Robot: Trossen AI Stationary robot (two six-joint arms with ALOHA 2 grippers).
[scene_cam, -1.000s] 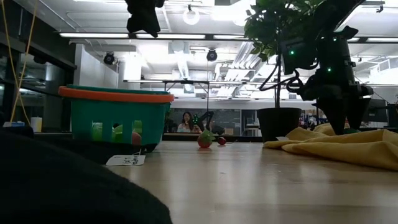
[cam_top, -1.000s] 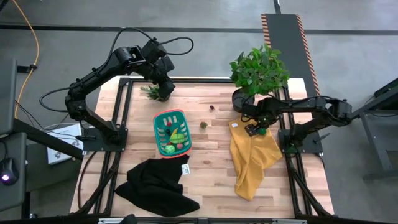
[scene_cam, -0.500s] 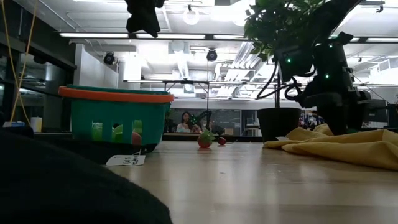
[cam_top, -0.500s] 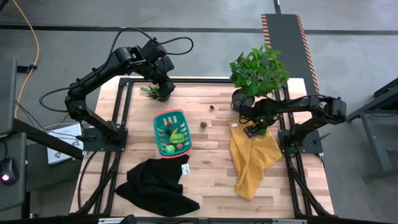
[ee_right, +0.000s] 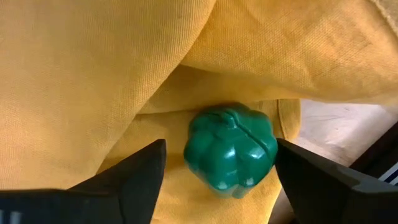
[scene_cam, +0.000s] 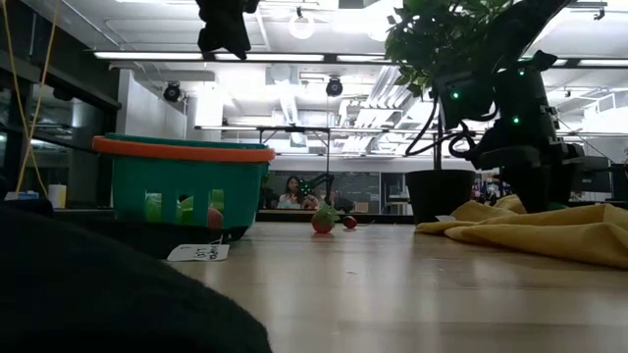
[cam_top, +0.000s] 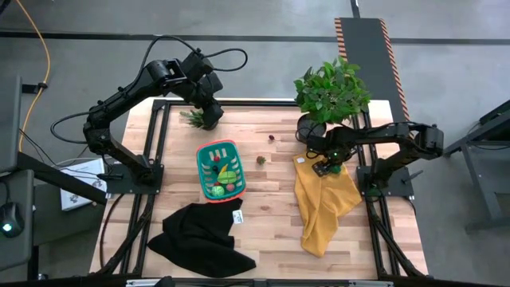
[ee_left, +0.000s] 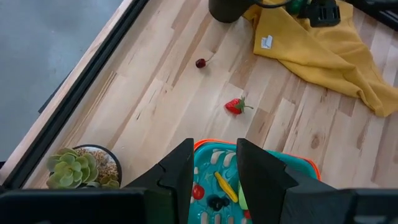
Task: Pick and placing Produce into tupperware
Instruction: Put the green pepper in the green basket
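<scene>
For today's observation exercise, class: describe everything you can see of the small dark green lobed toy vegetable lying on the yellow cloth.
The small dark green lobed toy vegetable looks like glossy moulded plastic, shaped like a bell pepper with rounded lobes and a seam across it. It lies in a fold of the crumpled yellow cloth, close to that cloth's edge on the wooden table. The right gripper brackets it, one dark finger on either side, jaws open, only the one on the right of the view visibly touching it. It is not lifted.

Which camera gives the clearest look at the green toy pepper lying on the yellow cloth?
The right wrist view: the green pepper fills the frame between the right gripper and its open fingers, resting on the yellow cloth. The high view shows only a green speck beside the gripper. The low and left wrist views show no clear sign of it.
</scene>
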